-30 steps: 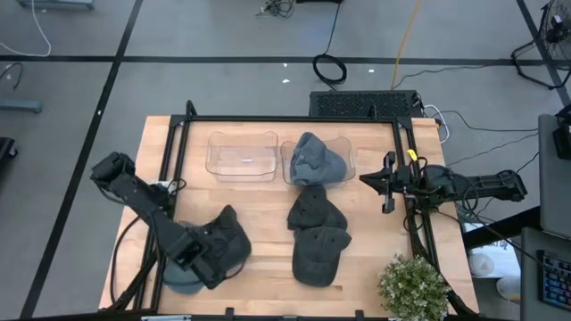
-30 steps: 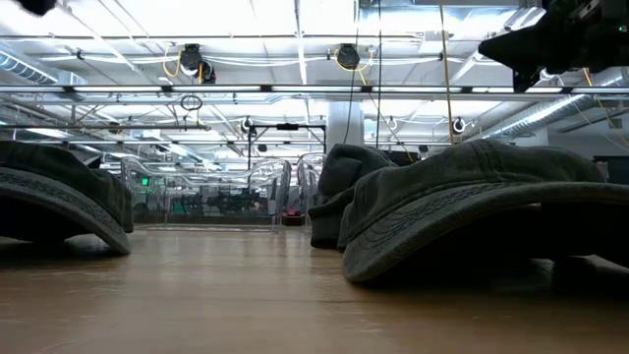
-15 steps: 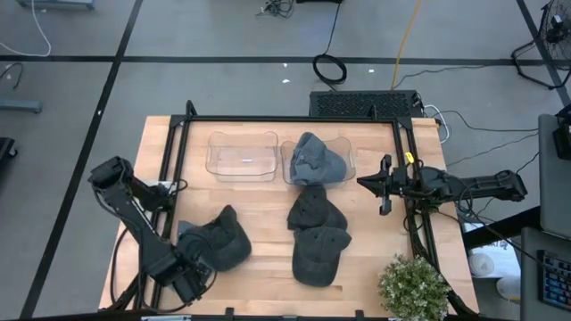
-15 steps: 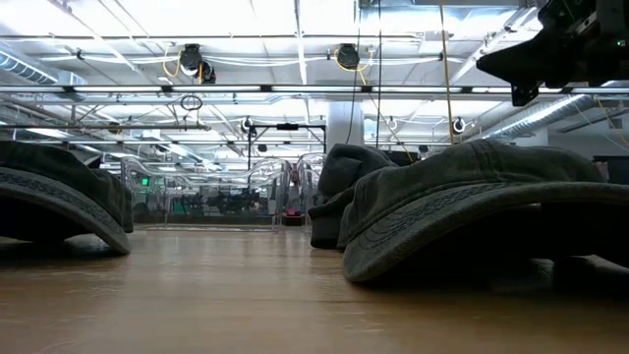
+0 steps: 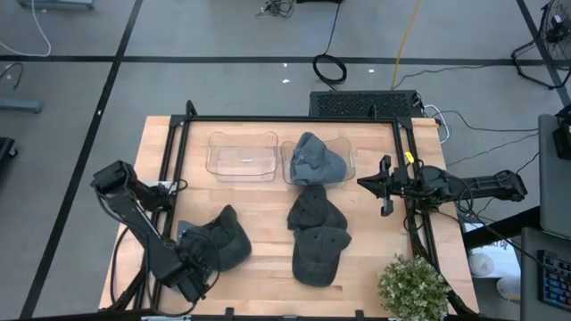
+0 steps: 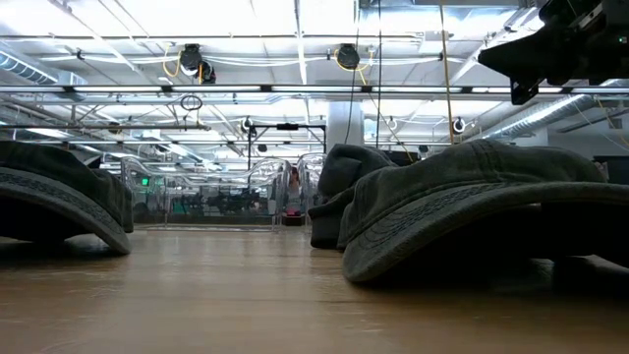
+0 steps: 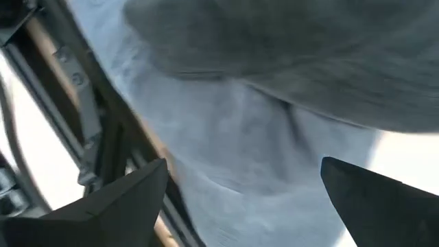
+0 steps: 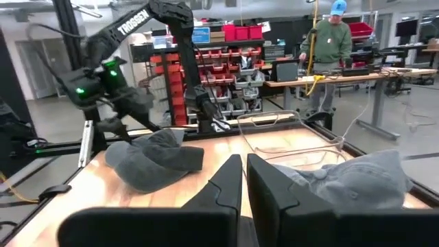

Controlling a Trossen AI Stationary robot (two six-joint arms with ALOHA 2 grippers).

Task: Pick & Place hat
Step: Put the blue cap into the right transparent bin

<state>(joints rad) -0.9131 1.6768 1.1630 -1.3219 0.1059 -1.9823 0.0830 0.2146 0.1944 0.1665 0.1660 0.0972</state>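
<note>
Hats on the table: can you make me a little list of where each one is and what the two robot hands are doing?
hat in bin: gray hat inside the right clear bin
empty bin: left clear bin
middle hats: two dark hats on the table
left hat: dark hat beside the left gripper
left gripper: open, low at the table's front
right gripper: shut, waiting at the right edge

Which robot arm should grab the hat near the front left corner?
Probably the left. Its gripper is open right beside that hat, while the right gripper is shut and waits far across the table.
</note>
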